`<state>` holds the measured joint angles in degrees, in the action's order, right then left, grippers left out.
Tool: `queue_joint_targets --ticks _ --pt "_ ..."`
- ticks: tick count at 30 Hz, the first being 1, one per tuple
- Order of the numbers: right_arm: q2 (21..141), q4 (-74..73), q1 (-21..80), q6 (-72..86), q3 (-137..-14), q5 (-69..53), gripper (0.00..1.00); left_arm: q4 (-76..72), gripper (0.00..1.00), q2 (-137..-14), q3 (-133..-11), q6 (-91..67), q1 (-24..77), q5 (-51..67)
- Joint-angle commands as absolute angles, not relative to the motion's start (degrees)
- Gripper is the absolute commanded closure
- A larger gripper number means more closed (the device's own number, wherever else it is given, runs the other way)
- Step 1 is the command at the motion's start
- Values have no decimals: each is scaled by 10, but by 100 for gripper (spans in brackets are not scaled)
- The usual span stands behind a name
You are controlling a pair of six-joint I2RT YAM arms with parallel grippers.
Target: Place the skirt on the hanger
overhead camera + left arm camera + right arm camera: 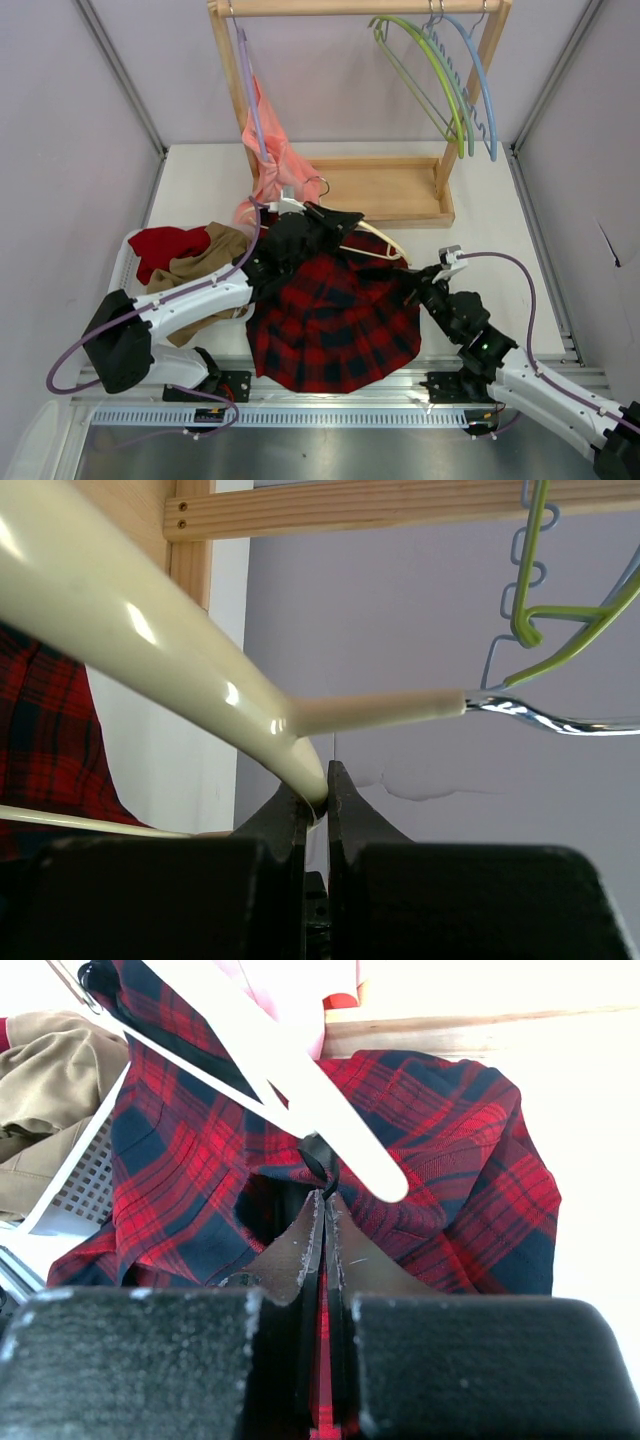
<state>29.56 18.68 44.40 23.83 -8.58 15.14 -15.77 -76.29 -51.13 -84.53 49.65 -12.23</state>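
On the table (480, 230) below the wooden rack (380, 190), the plaid skirt (335, 325) lies spread, the left gripper (322, 780) clamped on the cream hanger (385, 242) at its top edge, the right gripper (322, 1205) pinching its fabric.

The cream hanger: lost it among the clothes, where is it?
Top view: the cream curved plastic hanger is mid-table over the far edge of the red-black plaid skirt, clamped in the left pincer.

Robotics lab cell: you see 2 arms (190, 300) bolted to an aluminium rail (330, 385), panel walls (60, 120), wooden rack (390, 190) beyond your left fingers (285, 825).
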Motion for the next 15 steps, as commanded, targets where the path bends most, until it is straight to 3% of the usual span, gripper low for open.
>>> queue_joint_targets --ticks 1,15 --pt "301 226 444 229 -103 166 100 -193 100 -769 -545 -848 492 -124" --pt "337 213 459 245 -129 266 100 -158 100 -753 -545 -862 495 -170"
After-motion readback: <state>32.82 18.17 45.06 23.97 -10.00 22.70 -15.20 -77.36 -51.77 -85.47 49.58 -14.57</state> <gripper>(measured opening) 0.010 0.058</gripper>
